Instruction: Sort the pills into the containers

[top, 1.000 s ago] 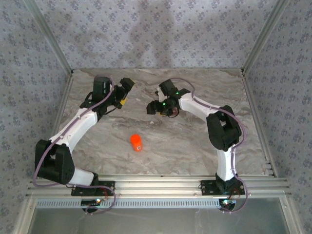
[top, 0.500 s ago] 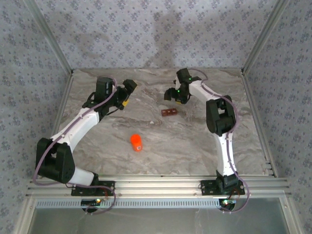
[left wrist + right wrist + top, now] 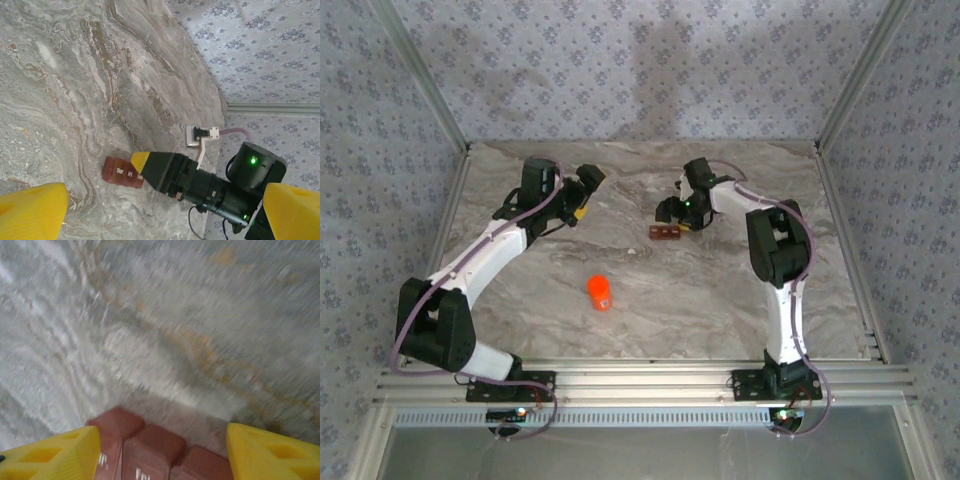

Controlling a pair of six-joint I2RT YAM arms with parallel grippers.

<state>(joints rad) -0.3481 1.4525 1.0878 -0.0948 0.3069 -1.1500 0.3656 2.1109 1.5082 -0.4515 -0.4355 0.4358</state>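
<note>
The right gripper [image 3: 670, 213] hangs over the far edge of the containers [image 3: 665, 232], a red-brown strip lying flat on the table [image 3: 720, 300], its jaws spread with the compartments showing between the yellow fingers [image 3: 55, 455]. The step in hand looks like taking hold of the strip. The left gripper [image 3: 584, 192], jaws spread wide, hovers well left of the containers, and the orange bottle [image 3: 600, 292] stands well nearer the bases. Next the right jaws would need to settle squarely and close without sliding the strip.
</note>
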